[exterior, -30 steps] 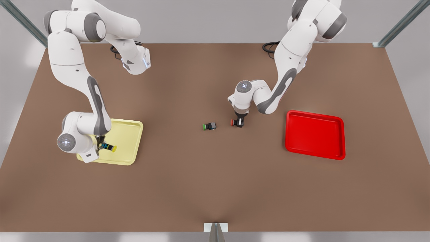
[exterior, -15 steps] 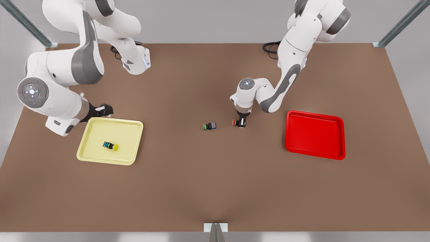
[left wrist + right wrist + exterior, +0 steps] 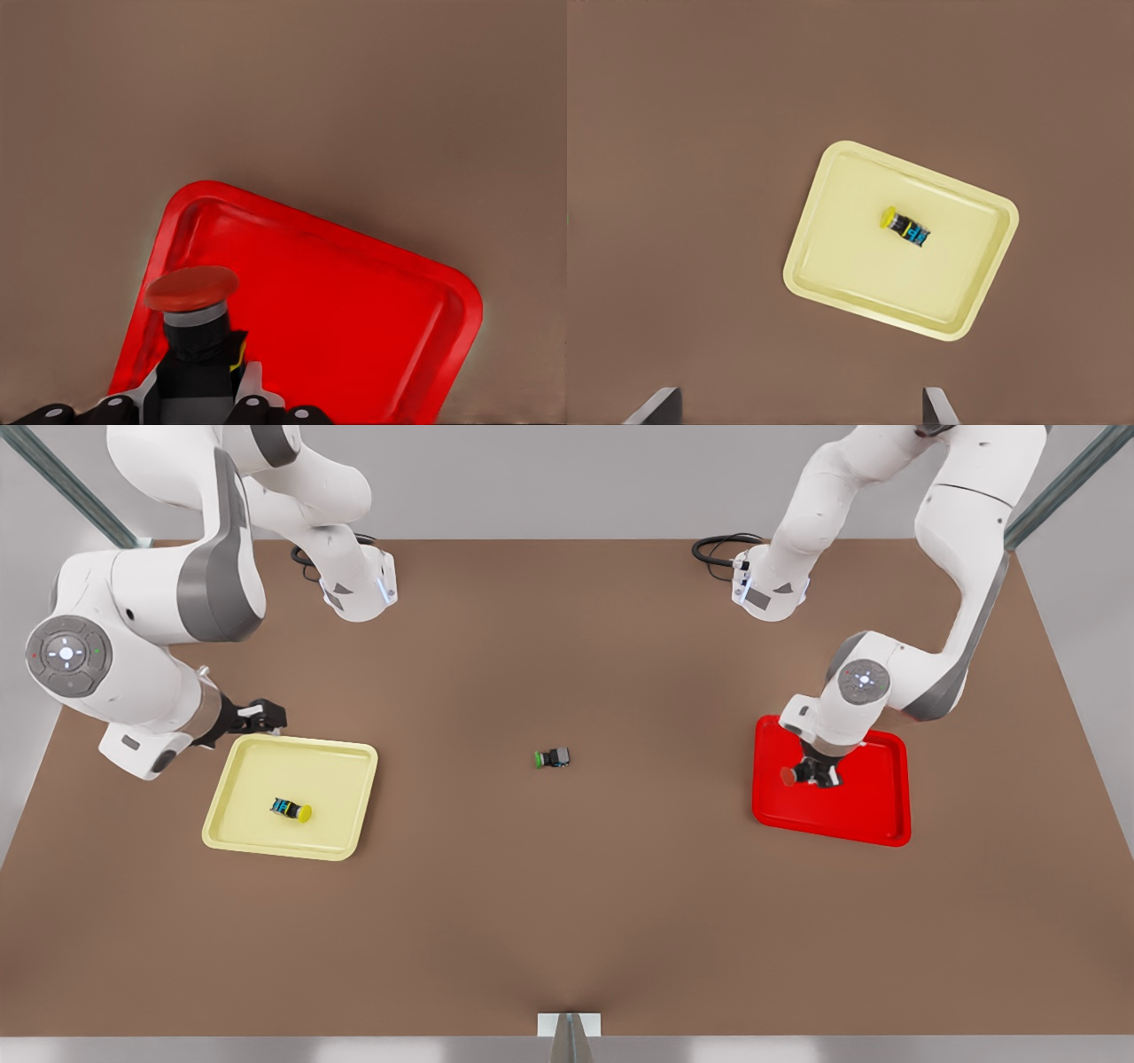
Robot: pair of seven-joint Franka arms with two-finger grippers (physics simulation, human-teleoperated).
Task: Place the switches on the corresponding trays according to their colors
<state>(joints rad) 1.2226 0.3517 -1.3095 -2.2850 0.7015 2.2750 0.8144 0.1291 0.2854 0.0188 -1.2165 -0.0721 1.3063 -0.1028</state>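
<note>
My left gripper [image 3: 817,773] is shut on the red-capped switch [image 3: 788,776] and holds it over the red tray [image 3: 873,802], near the tray's middle. In the left wrist view the switch [image 3: 191,292] sticks out from between the fingers of my left gripper [image 3: 197,394], above the red tray [image 3: 354,319]. The yellow-capped switch [image 3: 291,810] lies on its side in the pale yellow tray [image 3: 341,775]. My right gripper [image 3: 264,714] hangs open just beyond that tray's far edge, raised above it. In the right wrist view my right gripper [image 3: 799,412] looks down on the yellow switch [image 3: 906,227] and its tray [image 3: 842,261].
A green-capped switch [image 3: 552,758] lies alone on the brown table [image 3: 567,921] between the two trays. Cables [image 3: 713,549] sit by the arm bases at the table's far edge. A small metal post [image 3: 569,1032] stands at the near edge.
My left gripper has carried the red switch from the table's middle to above the red tray. My right arm has drifted slightly further from the yellow tray.
</note>
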